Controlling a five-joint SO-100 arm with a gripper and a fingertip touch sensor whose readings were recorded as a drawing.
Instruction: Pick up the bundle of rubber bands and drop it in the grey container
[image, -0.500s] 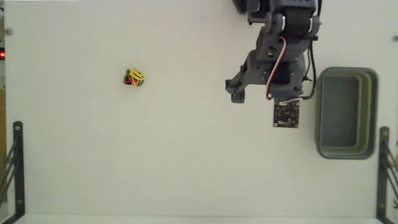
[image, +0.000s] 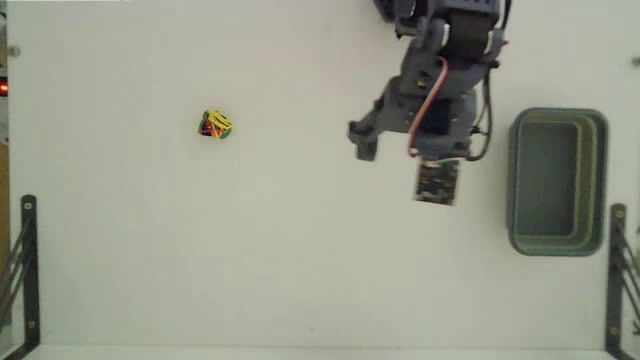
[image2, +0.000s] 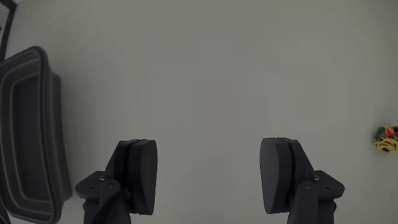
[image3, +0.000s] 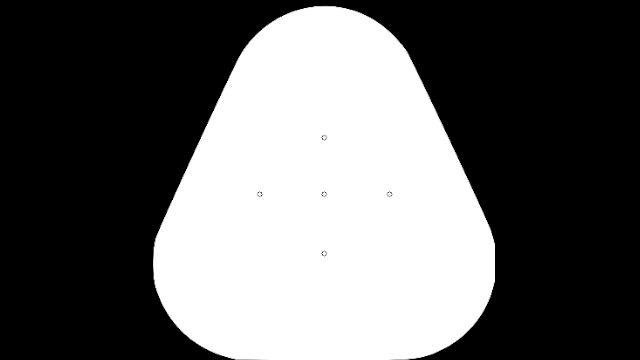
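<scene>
The bundle of rubber bands (image: 215, 125), a small yellow, red and green clump, lies alone on the white table at the left of the fixed view. In the wrist view the bundle (image2: 386, 139) sits at the far right edge. The grey container (image: 557, 182) stands at the right of the fixed view. It shows as a dark tub (image2: 28, 134) at the wrist view's left edge. My arm (image: 440, 90) reaches down from the top, between the two and nearer the container. My gripper (image2: 208, 168) is open, with only bare table between its fingers.
Black metal brackets stand at the lower left (image: 22, 270) and lower right (image: 620, 270) of the fixed view. A small red light (image: 3, 88) glows at the left edge. White table stretches between my arm and the bundle.
My arm has swung a little to the left in the fixed view, away from the container and toward the bundle. The bundle and the container have not moved.
</scene>
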